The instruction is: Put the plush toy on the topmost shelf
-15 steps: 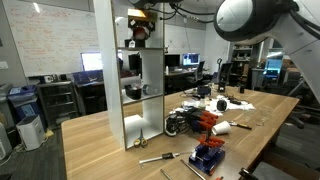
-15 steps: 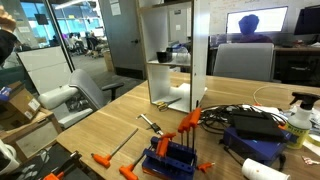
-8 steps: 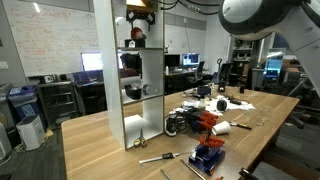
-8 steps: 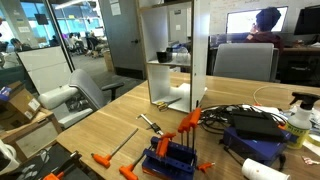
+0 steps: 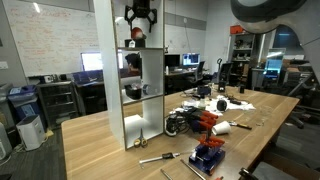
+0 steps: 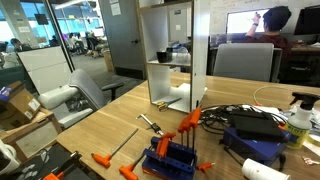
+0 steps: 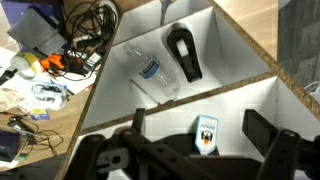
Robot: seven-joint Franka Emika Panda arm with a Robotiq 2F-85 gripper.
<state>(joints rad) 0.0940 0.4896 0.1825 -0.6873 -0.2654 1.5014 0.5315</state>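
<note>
Office desks lie behind; we judge placing done. Plush toy (image 5: 135, 33) sits on the topmost shelf (image 5: 152, 48), gripper (image 5: 140, 19) just above, fingers spread, empty. Next: lift clear.

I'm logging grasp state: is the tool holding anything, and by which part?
Nothing is held. The tool is open, fingers spread, above the toy.

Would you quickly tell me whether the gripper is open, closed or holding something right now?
Gripper: open, jaws spread wide apart, holding nothing.
</note>
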